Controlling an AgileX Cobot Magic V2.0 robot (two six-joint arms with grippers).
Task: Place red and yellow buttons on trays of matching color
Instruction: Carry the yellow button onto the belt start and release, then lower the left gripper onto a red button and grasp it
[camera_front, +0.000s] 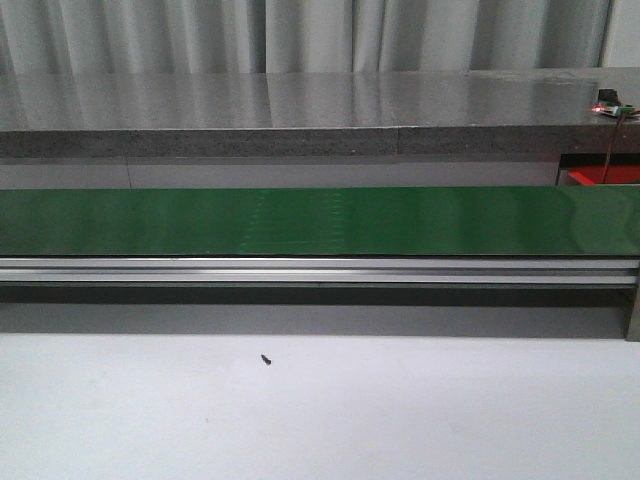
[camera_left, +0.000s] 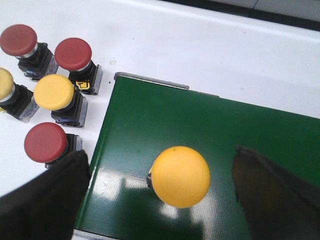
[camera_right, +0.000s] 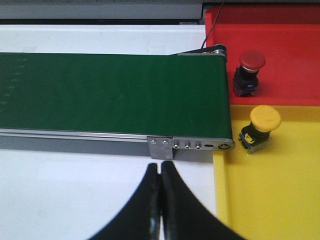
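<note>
A long conveyor with a glossy dark-green belt (camera_front: 320, 222) and a ribbed aluminium side rail (camera_front: 320, 270) ran across the matte white table (camera_front: 320, 420), with a speckled grey stone-like ledge (camera_front: 300, 115) and pale pleated curtains behind it; a tiny dark screw (camera_front: 266, 359) lay alone on the white surface in front. From the left wrist camera, a yellow push button with a smooth domed mushroom cap (camera_left: 180, 176) stood on the belt near its end, right between the spread black fingers (camera_left: 47, 202) of the left gripper (camera_left: 165, 200), which was released and touching nothing I could see. Beside that end of the belt, a cluster of spare buttons on dark square bases waited on the table: three red-capped ones (camera_left: 73, 54) and two yellow-capped ones (camera_left: 54, 92). At the far end, the right gripper (camera_right: 160, 200) hovered over the white table just short of the belt's metal end bracket (camera_right: 190, 146), its curved black fingers (camera_right: 137, 210) clenched together on nothing. Past the roller, a red plastic tray (camera_right: 280, 55) held one red mushroom button (camera_right: 251, 62), upright, and the adjoining yellow plastic tray (camera_right: 270, 200) held one yellow mushroom button (camera_right: 264, 120), tilted on its base, both near the conveyor's end.
</note>
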